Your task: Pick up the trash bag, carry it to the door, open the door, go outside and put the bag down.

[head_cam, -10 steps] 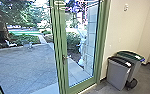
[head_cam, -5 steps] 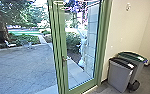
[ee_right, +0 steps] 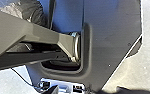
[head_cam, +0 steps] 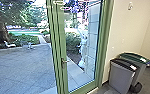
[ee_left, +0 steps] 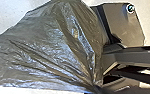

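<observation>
A green-framed glass door (head_cam: 63, 45) stands ahead in the head view, its metal lever handle (head_cam: 64, 62) on the left upright. Through the glass lies a paved yard (head_cam: 23, 67). In the left wrist view, the dark, shiny trash bag (ee_left: 51, 47) spreads out from a tight gather, where my left gripper (ee_left: 94, 88) is shut on it. Part of the crinkled bag (ee_right: 26, 11) also shows in the right wrist view, beyond an arm bar of the robot. The state of my right gripper cannot be made out.
Right of the door, a grey bin with a black lid (head_cam: 120, 76) and a green-lidded bin (head_cam: 136, 60) stand against the pale wall (head_cam: 133, 32). Outside are a tree (head_cam: 2, 32), a white chair (head_cam: 9, 44), bushes and a pale upright shape behind the glass.
The head camera has shifted slightly, so the bins sit farther right in the picture and the door handle looks a little lower and larger.
</observation>
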